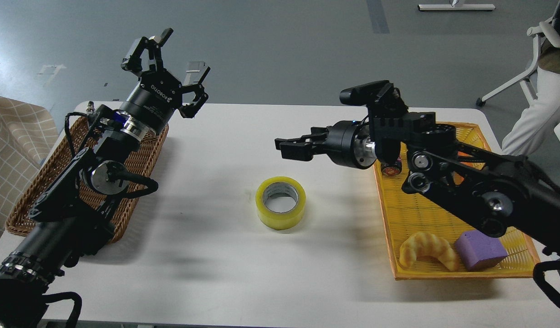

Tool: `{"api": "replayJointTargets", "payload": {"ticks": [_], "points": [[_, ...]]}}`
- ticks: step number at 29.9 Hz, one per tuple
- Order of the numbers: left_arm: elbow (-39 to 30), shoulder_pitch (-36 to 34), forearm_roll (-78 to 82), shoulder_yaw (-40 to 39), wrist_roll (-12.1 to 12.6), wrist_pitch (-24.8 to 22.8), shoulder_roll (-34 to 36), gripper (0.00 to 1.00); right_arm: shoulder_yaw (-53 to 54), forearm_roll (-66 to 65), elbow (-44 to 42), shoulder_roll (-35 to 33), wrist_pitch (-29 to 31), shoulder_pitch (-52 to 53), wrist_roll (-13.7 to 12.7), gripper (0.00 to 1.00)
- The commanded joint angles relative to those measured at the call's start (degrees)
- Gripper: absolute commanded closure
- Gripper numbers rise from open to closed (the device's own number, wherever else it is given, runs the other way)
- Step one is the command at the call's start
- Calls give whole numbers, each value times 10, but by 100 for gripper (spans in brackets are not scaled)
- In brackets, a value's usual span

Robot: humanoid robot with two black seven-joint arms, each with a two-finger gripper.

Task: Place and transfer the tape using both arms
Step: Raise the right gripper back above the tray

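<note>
Nearest me, a croissant (428, 255) and a purple block (480, 250) lie in the yellow tray (398, 214). The tape (280, 202) lies flat on the white table (216, 255), mid-table, untouched. My right pincer (284, 148) hovers beyond it, seemingly narrow. My left pincer (170, 59) is spread wide above the wicker basket (143, 155).

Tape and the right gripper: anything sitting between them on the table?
Nothing. In the head view only bare white table lies between the tape and the right gripper, which hangs above and beyond it.
</note>
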Motion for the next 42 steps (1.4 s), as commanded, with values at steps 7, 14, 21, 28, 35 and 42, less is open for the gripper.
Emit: {"api": "replayJointTargets", "payload": {"ticks": [7, 14, 21, 28, 35, 42], "points": [[0, -2, 0, 0, -1, 0, 0, 2, 197, 250, 9, -35, 0, -62, 1, 0], [0, -3, 0, -1, -3, 0, 6, 2, 374, 442, -31, -5, 0, -130, 1, 0], [-1, -4, 0, -1, -3, 0, 4, 2, 444, 646, -123, 1, 0, -130, -1, 0], [-1, -6, 0, -1, -3, 0, 6, 2, 448, 761, -163, 4, 0, -164, -2, 0], [-20, -5, -3, -3, -3, 0, 10, 2, 449, 761, -156, 45, 0, -212, -4, 0], [-38, -2, -5, -2, 4, 0, 11, 2, 458, 762, -156, 57, 0, -227, -4, 0]]}}
